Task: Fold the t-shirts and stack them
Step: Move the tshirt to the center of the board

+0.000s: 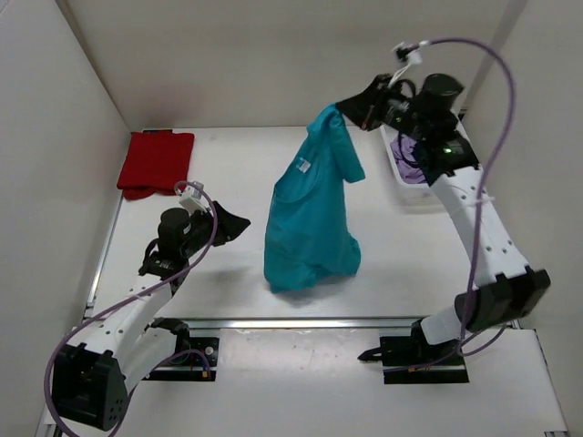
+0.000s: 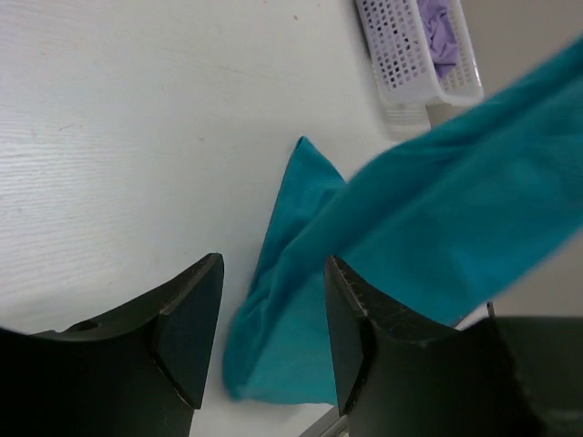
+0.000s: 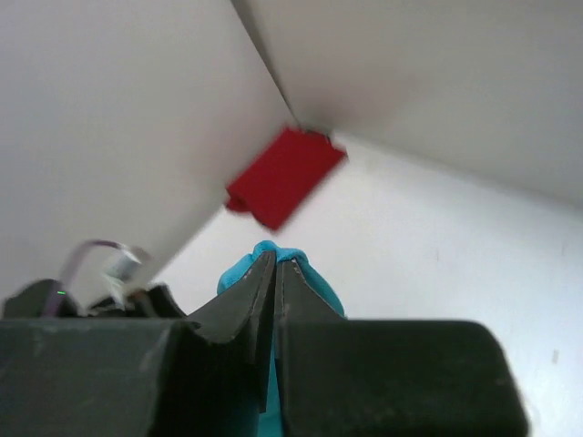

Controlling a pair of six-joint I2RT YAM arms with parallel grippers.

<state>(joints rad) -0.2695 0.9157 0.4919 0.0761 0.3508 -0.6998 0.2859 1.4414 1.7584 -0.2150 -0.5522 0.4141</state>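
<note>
My right gripper (image 1: 342, 111) is shut on the top of the teal-blue t-shirt (image 1: 310, 214) and holds it up high, so it hangs with its lower end bunched on the table. Its small white tag (image 1: 303, 166) shows. In the right wrist view the teal cloth (image 3: 310, 273) is pinched between my closed fingers. My left gripper (image 1: 239, 223) is open and empty, just left of the hanging shirt; the left wrist view shows the teal shirt (image 2: 428, 237) beyond its fingers. The red t-shirt (image 1: 155, 161) lies folded at the back left. The lavender t-shirt (image 1: 414, 164) sits in the basket.
A white lattice basket (image 1: 399, 177) stands at the back right under my right arm; it also shows in the left wrist view (image 2: 401, 55). White walls enclose the table on the left, back and right. A metal rail runs along the table's near edge (image 1: 301, 322).
</note>
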